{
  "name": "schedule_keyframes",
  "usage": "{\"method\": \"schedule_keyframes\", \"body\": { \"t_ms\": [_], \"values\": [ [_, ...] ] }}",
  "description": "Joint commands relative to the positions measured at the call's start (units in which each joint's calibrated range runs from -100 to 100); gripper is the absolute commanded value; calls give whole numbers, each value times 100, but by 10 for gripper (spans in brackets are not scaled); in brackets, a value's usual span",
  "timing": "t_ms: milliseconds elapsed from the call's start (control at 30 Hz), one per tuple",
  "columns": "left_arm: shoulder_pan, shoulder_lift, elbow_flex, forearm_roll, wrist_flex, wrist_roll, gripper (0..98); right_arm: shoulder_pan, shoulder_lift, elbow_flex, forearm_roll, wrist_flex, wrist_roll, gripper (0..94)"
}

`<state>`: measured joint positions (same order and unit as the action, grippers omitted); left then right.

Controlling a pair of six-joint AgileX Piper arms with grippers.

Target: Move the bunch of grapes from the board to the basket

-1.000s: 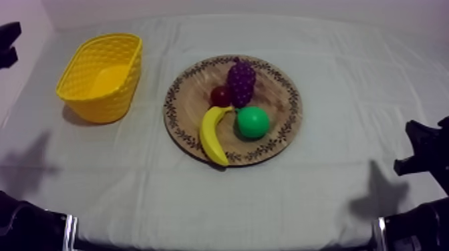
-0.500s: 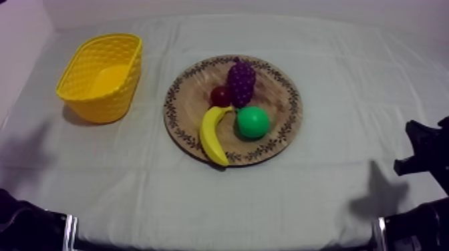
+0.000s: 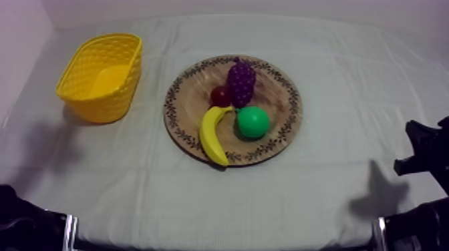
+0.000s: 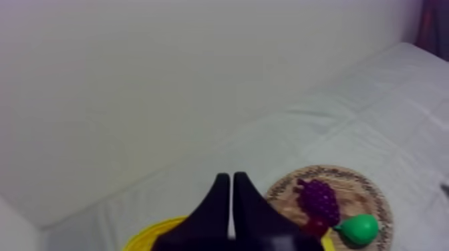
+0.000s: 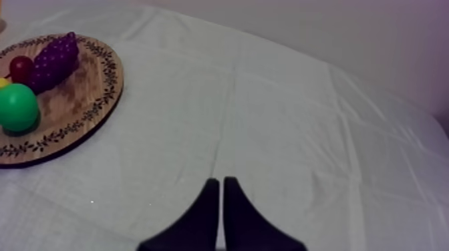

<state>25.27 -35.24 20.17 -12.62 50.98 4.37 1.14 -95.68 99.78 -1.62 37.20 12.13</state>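
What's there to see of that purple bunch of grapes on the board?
The bunch of grapes is a dark purple toy, a bumpy cluster of small round beads with a plastic look, tapering toward one end. It lies on the wooden board, on its far half, the small red fruit touching its side and its narrow tip close to the green pear. Nothing grips it.

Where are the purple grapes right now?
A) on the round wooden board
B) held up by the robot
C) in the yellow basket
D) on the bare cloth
A: the bunch of grapes lies on the wooden board, next to the small red fruit.
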Motion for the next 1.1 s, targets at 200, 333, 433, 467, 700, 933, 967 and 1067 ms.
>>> {"method": "schedule_keyframes", "body": {
  "t_ms": [200,333,433,467,700,933,967,1067],
  "values": [
    [495,541,-131,-134,-8,282,0,1,0,-1,-2,-3,4,5],
    [620,798,-227,-132,-10,296,0,1,0,-1,-2,-3,5,5],
    [705,1046,-344,-123,-11,296,0,1,0,-1,-2,-3,5,5],
    [731,1139,-398,-121,-11,294,0,1,0,-1,-2,-3,5,5],
    [886,1914,-943,-85,53,227,0,1,0,-1,-2,-3,6,5],
    [984,2838,-1697,-38,247,103,0,1,0,-1,-2,-3,6,5],
    [994,2978,-1803,-30,262,87,0,1,0,-1,-2,-3,6,5],
    [1017,3372,-2107,6,279,36,0,1,0,-1,-2,-3,3,5]
  ]
}}
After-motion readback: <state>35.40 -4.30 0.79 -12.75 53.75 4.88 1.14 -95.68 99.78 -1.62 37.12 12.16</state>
